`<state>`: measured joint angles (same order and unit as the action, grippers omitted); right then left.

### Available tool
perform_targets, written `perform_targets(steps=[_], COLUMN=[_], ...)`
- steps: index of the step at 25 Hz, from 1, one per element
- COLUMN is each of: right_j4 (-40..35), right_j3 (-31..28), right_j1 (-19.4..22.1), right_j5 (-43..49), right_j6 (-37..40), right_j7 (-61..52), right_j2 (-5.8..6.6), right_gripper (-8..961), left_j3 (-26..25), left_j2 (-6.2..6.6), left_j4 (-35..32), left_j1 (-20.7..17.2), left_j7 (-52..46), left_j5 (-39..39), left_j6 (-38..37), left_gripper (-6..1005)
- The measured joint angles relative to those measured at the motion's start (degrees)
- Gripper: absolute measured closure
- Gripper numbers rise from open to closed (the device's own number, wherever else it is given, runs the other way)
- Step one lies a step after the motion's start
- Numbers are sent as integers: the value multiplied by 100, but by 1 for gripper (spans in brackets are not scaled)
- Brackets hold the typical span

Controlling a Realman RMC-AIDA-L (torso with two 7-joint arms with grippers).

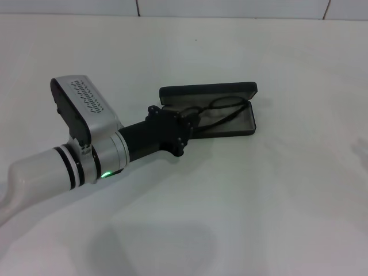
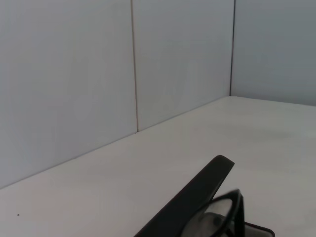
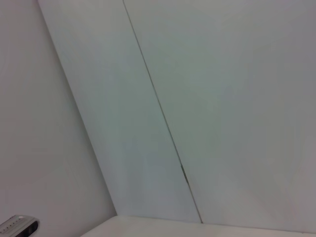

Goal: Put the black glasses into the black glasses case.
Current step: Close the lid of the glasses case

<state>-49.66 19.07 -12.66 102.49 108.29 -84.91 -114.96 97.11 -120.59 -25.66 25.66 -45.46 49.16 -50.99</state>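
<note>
Our left gripper [image 1: 187, 123], at the open black hard-shell glasses case [image 1: 233, 127] toward the table's far edge, hides its fingers; we cannot tell their state. The thin black-framed glasses [image 1: 221, 108] lie inside: light, fragile, best held at the frame.

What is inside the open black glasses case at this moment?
The black glasses lie in the tray of the black glasses case, whose lid stands open behind. The left gripper is at the case's left end and covers that end of the glasses, so any grip is hidden.
</note>
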Motion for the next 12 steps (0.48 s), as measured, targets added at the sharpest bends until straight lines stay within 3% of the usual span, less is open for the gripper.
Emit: perform_targets(steps=[12], right_j4=[119], right_j3=[7], right_j1=[1], right_j5=[-1], right_j6=[12], right_j7=[109], right_j2=[0], right_gripper=[799], left_j3=[10], left_j2=[-2], left_j4=[6], left_j1=[-9], left_j7=[2], left_j5=[-19], left_j6=[2], left_gripper=[953])
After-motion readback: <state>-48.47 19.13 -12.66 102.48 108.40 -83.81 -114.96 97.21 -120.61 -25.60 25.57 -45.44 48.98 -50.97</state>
